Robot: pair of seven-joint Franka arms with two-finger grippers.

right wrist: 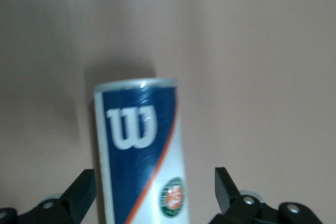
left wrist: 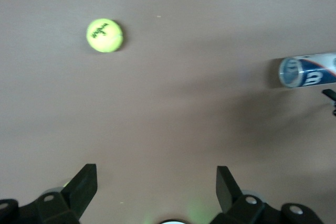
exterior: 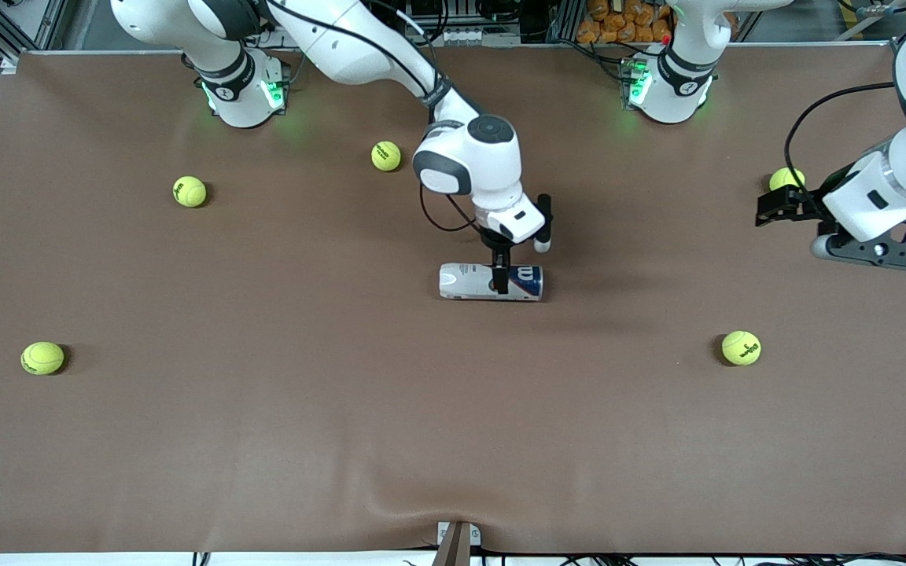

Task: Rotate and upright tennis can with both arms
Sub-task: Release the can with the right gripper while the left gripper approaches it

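Brown table [exterior: 264, 440] carries tennis can [exterior: 465, 281], five balls [exterior: 189, 191].

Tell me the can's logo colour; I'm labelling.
White "W" on navy, on the tennis can; clearest in the right wrist view.

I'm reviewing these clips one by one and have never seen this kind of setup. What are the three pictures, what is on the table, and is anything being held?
Two white robot arms stand at a brown table. One picture looks down from across the table; the other two come from cameras on each arm's wrist. The tennis can lies on its side mid-table, with five tennis balls scattered around it. The right hand is just above the can, its fingers open and not yet down around it. The left hand waits open above the left arm's end of the table. Nothing is held.
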